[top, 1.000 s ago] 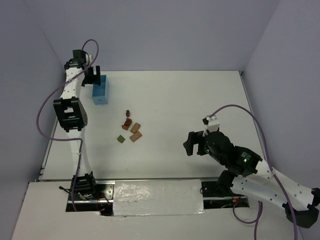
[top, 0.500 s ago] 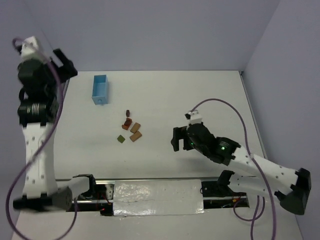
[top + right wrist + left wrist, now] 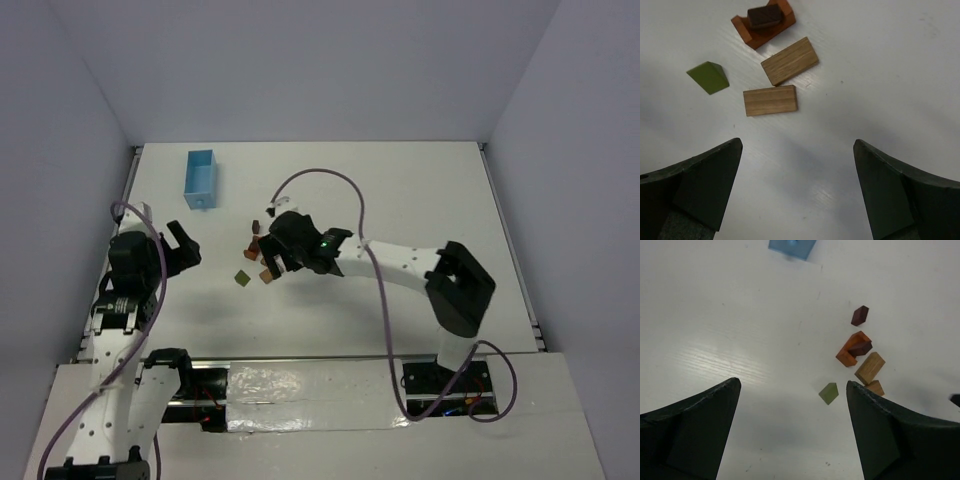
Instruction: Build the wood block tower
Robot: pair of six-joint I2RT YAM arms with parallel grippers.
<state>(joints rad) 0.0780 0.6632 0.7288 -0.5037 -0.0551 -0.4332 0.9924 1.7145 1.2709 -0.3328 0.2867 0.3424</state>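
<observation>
**Wood blocks** [image 3: 770,100]: loose cluster lying flat, left of centre on the white worktop [image 3: 400,190].
- Orange-red arch [image 3: 742,26] with a dark brown block [image 3: 765,16] resting in its hollow.
- Two tan rectangles [image 3: 789,61] just beside the arch.
- Olive-green piece [image 3: 709,77] slightly apart.
- Dark brown cube [image 3: 859,315] on the far side.

**Right fingers** [image 3: 700,180]: spread wide and empty, above the cluster's edge. The blocks lie ahead of the gap, with none between the tips.

**Left fingers** [image 3: 695,425]: spread wide and empty, well apart to the left.

**Light blue box** [image 3: 200,178]: far left.
</observation>
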